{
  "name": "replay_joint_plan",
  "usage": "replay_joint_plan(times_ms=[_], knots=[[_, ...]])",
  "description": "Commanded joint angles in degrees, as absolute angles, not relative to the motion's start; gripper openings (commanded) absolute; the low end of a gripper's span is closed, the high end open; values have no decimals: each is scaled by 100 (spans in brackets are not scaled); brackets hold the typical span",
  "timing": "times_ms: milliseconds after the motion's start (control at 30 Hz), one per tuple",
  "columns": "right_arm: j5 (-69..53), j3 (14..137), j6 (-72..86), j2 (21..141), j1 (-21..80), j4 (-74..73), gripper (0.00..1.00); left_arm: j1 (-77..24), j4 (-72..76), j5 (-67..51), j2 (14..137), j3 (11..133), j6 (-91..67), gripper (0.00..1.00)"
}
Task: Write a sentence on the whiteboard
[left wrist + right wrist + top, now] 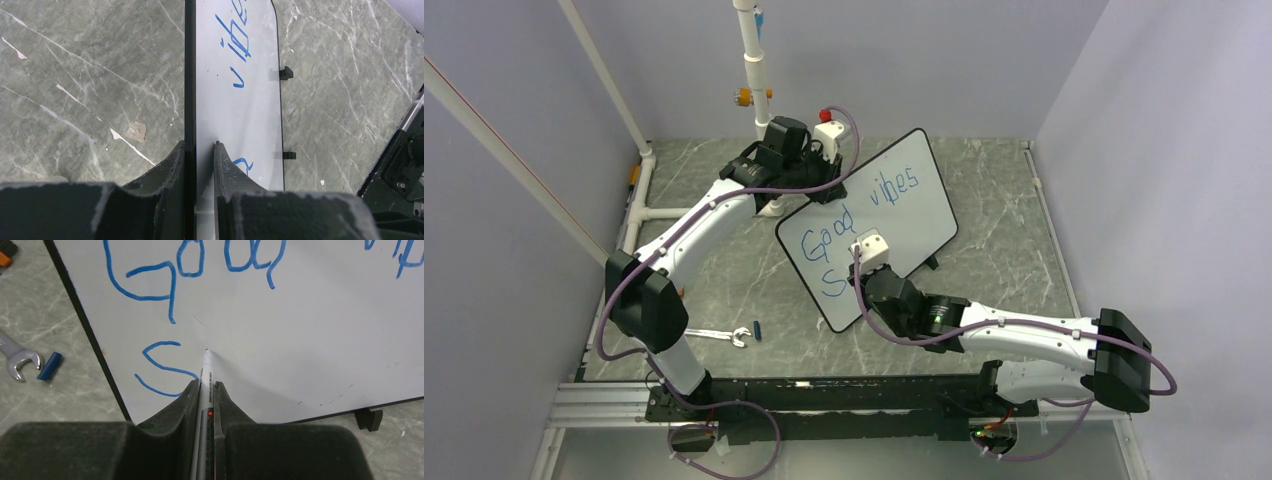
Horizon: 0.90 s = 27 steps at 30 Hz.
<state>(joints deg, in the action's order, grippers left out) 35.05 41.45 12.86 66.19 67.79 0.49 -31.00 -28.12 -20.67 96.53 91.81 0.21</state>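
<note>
The whiteboard (924, 215) stands tilted on the table, propped on its lower edge. My left gripper (832, 186) is shut on its upper black edge, one finger on each face (200, 145). The sentence (854, 205) reads "Good vibes" in blue, with an "S" (162, 367) started beneath. My right gripper (205, 384) is shut on a grey marker (206, 371). The marker's tip meets the white surface (310, 330) just right of the "S". In the top view the right gripper (861, 262) sits over the board's lower middle.
A small wrench (721, 335) and a blue marker cap (757, 329) lie on the marble table left of the board. A white pipe frame (749, 60) rises behind the left arm. Grey walls close in on three sides.
</note>
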Motion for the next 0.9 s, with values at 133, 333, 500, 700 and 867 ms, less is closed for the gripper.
replay_joint_plan(times_ms=[133,333,500,700,867], knots=[[3349,3903,1315,6718,6631,461,0,-3109,-2680,-1567,9589,9158,449,0],[3193,3744,1333,6733,6583,569,0,-3110,-2663,-1578,9572,9149,439,0],[3136,3551,1461,6735,6576,539,0,-3108,-2616,-1486,9554,9145,368,0],[3158,3263,1655,6558,6579,469,0,-3103,-2512,-1611,9488,9055,369,0],[3280,3246,1639,6457,6566,384,0,-3110,-2506,-1600,9513,9065,339,0]])
